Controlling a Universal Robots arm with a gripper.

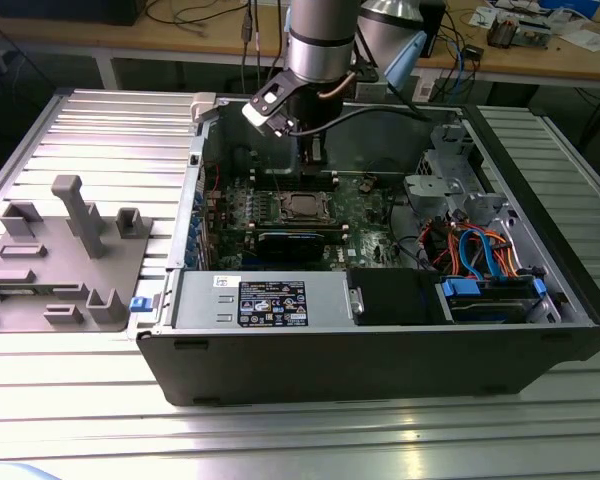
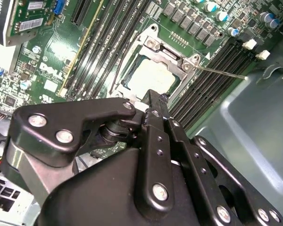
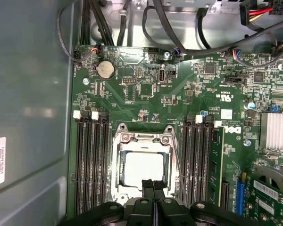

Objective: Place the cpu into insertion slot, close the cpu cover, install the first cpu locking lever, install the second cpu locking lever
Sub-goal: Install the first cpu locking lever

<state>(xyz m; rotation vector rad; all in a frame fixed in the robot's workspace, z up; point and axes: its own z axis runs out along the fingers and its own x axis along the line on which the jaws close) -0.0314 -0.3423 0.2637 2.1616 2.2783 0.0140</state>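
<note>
Hovers with gripper (image 3: pixel 153 183) pinched shut, empty, tips just above an edge of the cpu (image 3: pixel 142 167), seated under the flat-lying cpu cover (image 3: pixel 144 138); probably closed to push, not grip; seemingly unlatched locking lever (image 2: pixel 221 72) just beside the tips.

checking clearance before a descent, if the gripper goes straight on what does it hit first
Probably the cpu, near its edge, in the window of the cpu cover; the gripper hangs over it, jaws shut. Depth is unclear.

first wrist view | cpu (image 3: pixel 144 165) one edge behind hand (image 3: pixel 153 182) | cpu cover (image 3: pixel 117 162) one side likewise
</note>
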